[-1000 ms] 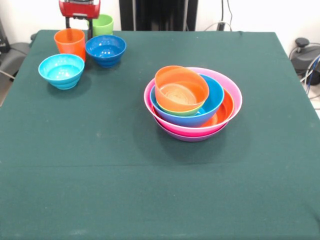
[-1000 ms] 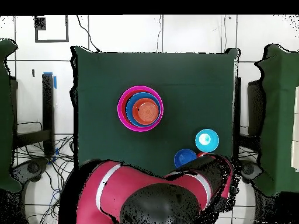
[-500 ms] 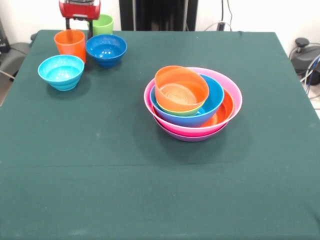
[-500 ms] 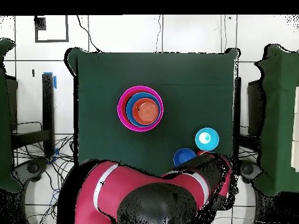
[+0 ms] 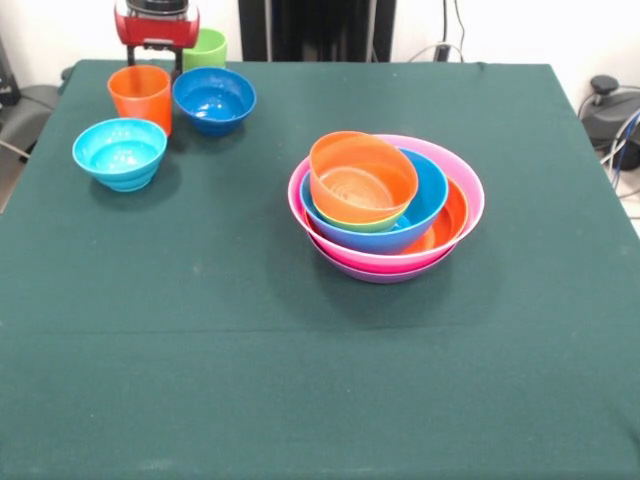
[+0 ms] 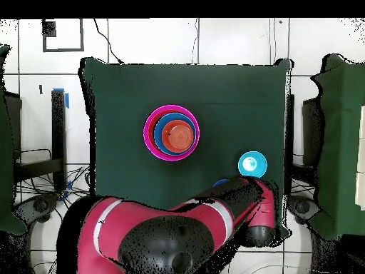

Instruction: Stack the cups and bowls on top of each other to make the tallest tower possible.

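The tower (image 5: 385, 205) stands right of the table's centre: a pink bowl over a purple one, then large orange and blue bowls, a small lime green bowl and a small orange bowl (image 5: 362, 178) tilted on top. From overhead the tower (image 6: 171, 133) shows as nested rings. At the far left, the orange cup (image 5: 140, 95) stands beside the dark blue bowl (image 5: 213, 100), with the lime green cup (image 5: 206, 48) behind and the light blue bowl (image 5: 120, 153) in front. My gripper (image 5: 157, 55) hangs open just behind the orange cup, holding nothing.
In the overhead view my arm (image 6: 235, 203) covers the cups and most of the dark blue bowl; the light blue bowl (image 6: 252, 163) shows beside it. The cups stand close to the table's far left corner (image 5: 75, 68).
The light blue bowl has slid a little toward the near left, and the dark blue bowl edged slightly right. My gripper has shifted a little. Overhead, the arm has swung further over the bowls.
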`<state>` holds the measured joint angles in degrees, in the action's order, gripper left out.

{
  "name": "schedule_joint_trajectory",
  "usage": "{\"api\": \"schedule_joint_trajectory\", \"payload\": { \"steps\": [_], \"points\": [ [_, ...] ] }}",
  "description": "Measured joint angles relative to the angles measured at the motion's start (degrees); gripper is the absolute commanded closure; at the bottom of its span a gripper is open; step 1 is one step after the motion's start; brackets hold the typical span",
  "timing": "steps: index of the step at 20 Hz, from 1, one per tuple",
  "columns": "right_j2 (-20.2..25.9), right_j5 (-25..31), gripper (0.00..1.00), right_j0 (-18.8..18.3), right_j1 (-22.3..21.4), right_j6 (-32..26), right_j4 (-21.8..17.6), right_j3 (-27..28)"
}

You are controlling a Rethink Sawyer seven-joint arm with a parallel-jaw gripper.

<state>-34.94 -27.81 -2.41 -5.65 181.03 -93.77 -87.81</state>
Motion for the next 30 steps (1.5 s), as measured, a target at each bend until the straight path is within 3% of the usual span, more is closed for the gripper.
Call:
{"api": "schedule_joint_trajectory", "payload": {
  "steps": [22,30],
  "points": [
    [-1.56,0.00,0.00,2.68,1.28,2.25,-1.19,2.66],
    [-3.60,-0.02,0.00,6.55,2.75,3.47,-2.08,3.00]
  ]
}}
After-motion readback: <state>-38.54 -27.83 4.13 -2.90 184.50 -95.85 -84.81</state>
